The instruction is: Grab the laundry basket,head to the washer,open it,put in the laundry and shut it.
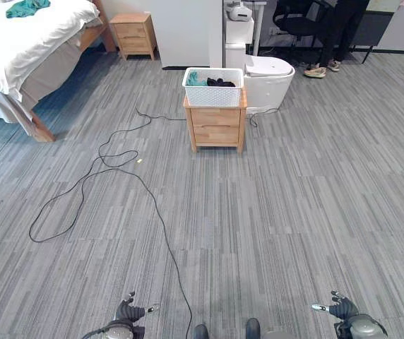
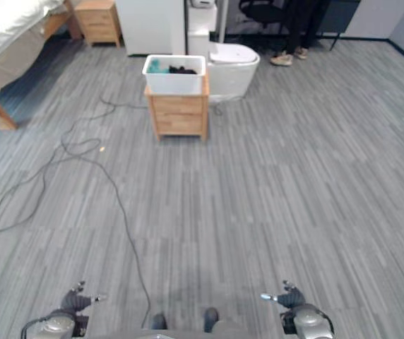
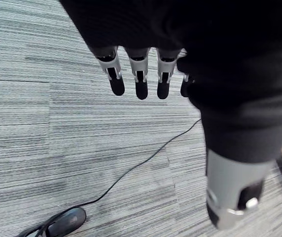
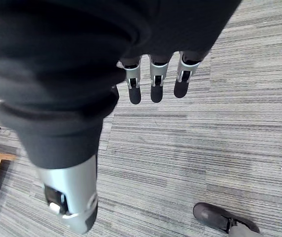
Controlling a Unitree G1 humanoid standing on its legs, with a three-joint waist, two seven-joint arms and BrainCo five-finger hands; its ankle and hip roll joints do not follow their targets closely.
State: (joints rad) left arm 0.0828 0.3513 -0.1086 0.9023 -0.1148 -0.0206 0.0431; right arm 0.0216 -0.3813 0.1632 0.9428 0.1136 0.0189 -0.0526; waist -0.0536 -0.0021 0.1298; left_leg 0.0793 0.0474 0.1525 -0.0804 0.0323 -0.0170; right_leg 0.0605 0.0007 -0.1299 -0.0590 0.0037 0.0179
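Both hands (image 3: 141,74) (image 4: 153,81) slack, empty | perforated white basket (image 1: 213,87) | boxy wooden nightstand (image 1: 216,127)

Laundry basket (image 1: 214,88) sits on top of the nightstand (image 1: 216,126), straight ahead across the floor (image 1: 294,212), clothes (image 1: 216,82) inside it. Just behind and to the right stands a toilet (image 1: 268,81). Bed (image 1: 25,42) far left (a second nightstand (image 1: 133,35) beside it). Left hand (image 1: 128,312) and right hand (image 1: 342,308) hang low, well apart from it all.
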